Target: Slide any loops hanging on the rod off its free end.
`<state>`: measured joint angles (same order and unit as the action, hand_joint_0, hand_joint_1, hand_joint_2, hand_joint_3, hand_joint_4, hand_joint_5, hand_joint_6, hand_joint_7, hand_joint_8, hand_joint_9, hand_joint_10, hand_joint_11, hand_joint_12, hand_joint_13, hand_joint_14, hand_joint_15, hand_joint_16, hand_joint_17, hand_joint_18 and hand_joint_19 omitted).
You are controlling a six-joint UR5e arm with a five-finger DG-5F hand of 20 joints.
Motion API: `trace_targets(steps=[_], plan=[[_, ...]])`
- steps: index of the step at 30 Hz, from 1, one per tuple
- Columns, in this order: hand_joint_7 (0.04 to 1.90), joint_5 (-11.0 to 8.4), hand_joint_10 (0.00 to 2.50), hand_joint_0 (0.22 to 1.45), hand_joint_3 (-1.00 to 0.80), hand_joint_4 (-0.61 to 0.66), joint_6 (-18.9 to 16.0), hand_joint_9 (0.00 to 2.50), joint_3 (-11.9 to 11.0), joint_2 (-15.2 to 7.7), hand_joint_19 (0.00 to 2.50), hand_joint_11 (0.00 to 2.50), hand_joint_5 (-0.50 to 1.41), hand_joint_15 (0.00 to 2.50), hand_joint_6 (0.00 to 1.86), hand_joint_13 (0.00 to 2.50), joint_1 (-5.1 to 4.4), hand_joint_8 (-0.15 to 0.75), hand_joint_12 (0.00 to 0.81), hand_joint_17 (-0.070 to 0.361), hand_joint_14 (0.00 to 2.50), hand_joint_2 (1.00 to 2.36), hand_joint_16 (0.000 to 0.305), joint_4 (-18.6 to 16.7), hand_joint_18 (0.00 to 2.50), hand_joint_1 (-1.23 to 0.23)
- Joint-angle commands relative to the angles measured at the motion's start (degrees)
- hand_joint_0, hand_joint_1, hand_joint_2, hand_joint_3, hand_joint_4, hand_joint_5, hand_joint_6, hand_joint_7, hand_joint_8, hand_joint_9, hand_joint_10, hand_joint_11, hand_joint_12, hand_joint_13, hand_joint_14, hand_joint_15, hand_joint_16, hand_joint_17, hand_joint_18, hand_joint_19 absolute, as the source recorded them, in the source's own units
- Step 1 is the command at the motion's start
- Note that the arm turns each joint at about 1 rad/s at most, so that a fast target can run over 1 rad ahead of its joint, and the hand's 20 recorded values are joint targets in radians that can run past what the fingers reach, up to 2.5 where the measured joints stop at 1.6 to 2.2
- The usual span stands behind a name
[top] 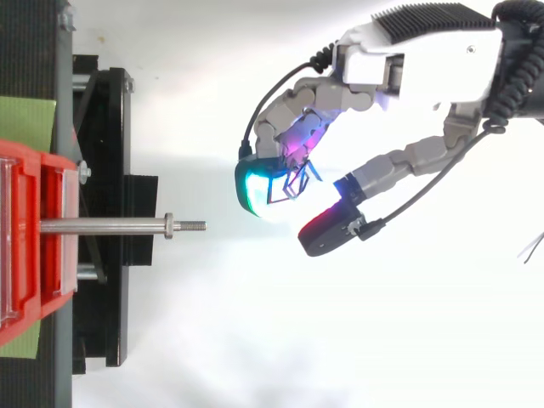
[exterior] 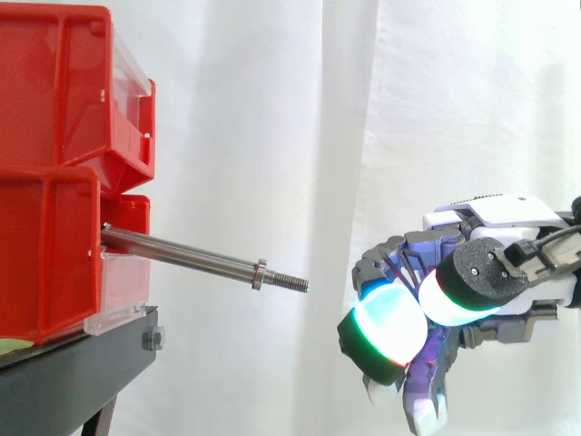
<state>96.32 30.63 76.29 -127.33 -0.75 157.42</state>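
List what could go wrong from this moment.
The hand sits just beyond the rod's threaded free end; advancing could jab the tip into it. The rod looks bare, so a pass may achieve nothing. The collar near the tip could snag whatever is dragged across it.

We list: white curtain [exterior: 272,136], hanging in folds, brightly lit, behind everything; black stand [exterior: 82,368] at left, a bolt [exterior: 152,340] at its corner; red bins [exterior: 45,91] stacked on it; green sheet [top: 25,123] under the lower bin.
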Motion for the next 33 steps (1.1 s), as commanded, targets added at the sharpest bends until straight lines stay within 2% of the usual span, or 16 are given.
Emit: trace_targets(steps=[1,5,13,18,21,24,27,33], plan=[[0.88,-0.35,0.01,0.64,-0.33,0.11,-0.1,0.86,0.0,0.6,0.42,0.26,-0.21,0.26,0.87,1.0,-0.04,0.282,0.285,0.096,0.01,1.02,0.043,1.3,0.97,-0.75],[0.88,-0.7,0.01,0.63,-0.33,0.11,-0.1,0.86,0.0,0.9,0.43,0.26,-0.21,0.26,0.87,1.0,-0.04,0.281,0.283,0.096,0.01,1.02,0.043,2.6,0.97,-0.71],[0.92,-0.7,0.01,0.61,-0.34,0.12,-0.9,0.86,0.0,0.9,0.44,0.26,-0.2,0.26,0.87,1.0,0.13,0.285,0.285,0.097,0.01,1.01,0.043,2.7,0.96,-0.65],[0.95,-0.61,0.01,0.6,-0.34,0.12,-1.8,0.88,-1.1,1.0,0.45,0.26,-0.2,0.26,0.86,1.0,0.57,0.288,0.287,0.098,0.01,1.01,0.044,3.3,0.96,-0.62],[0.97,-0.61,0.01,0.6,-0.34,0.11,-2.6,0.88,-2.0,1.4,0.45,0.26,-0.2,0.26,0.86,1.0,0.84,0.291,0.284,0.097,0.01,1.01,0.043,5.0,0.96,-0.61],[0.97,-0.44,0.01,0.61,-0.3,0.1,-2.8,0.88,-3.2,1.6,0.44,0.27,-0.2,0.26,0.87,1.0,1.28,0.296,0.286,0.097,0.01,1.02,0.043,8.6,0.96,-0.62],[0.94,-0.35,0.01,0.62,-0.3,0.1,-2.8,0.87,-3.3,2.5,0.45,0.27,-0.2,0.26,0.88,1.0,1.63,0.292,0.289,0.097,0.01,1.02,0.043,11.8,0.96,-0.67],[0.91,-0.35,0.01,0.62,-0.39,0.12,-2.8,0.87,-3.3,3.5,0.43,0.27,-0.2,0.26,0.87,0.99,2.07,0.289,0.283,0.096,0.01,1.01,0.042,12.6,0.96,-0.72]])
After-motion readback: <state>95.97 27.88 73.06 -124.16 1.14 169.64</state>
